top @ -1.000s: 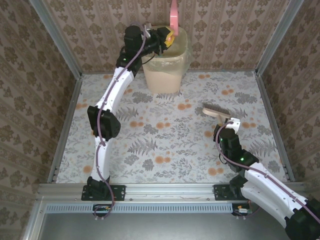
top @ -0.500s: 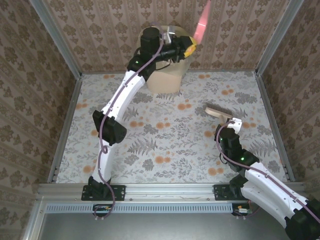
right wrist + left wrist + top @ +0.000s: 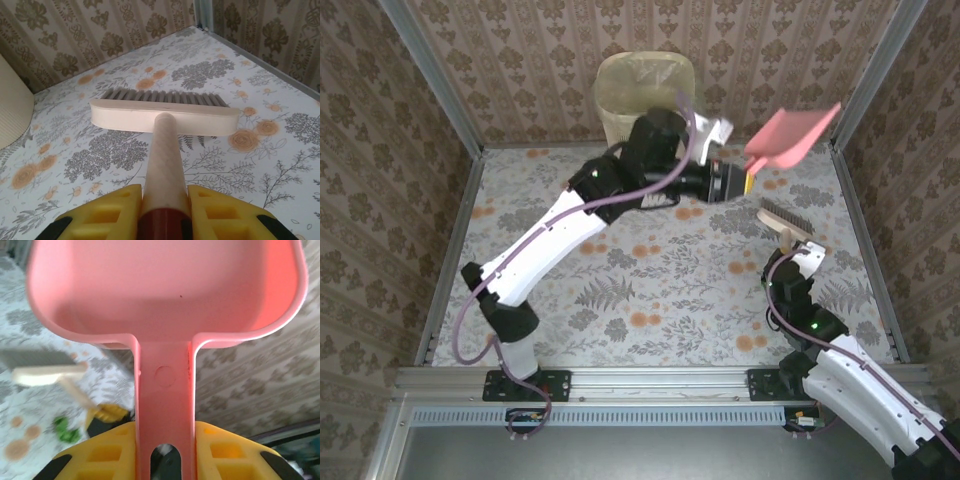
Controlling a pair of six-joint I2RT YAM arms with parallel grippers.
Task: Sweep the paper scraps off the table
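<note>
Floral-print table (image 3: pixel 620 270) below; left gripper (image 3: pixel 165 450) clamped on pink dustpan (image 3: pixel 792 135) handle, pan aloft right of bin (image 3: pixel 645 85); right gripper (image 3: pixel 162 205) pinching wooden brush (image 3: pixel 165 112) handle tight.

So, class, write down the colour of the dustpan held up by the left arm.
The dustpan is pink, seen best in the left wrist view.

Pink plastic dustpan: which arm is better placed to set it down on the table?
Left, I'd say: the left gripper clamps the handle of the pink plastic dustpan, held in the air; the right gripper is shut on the wooden brush.
</note>
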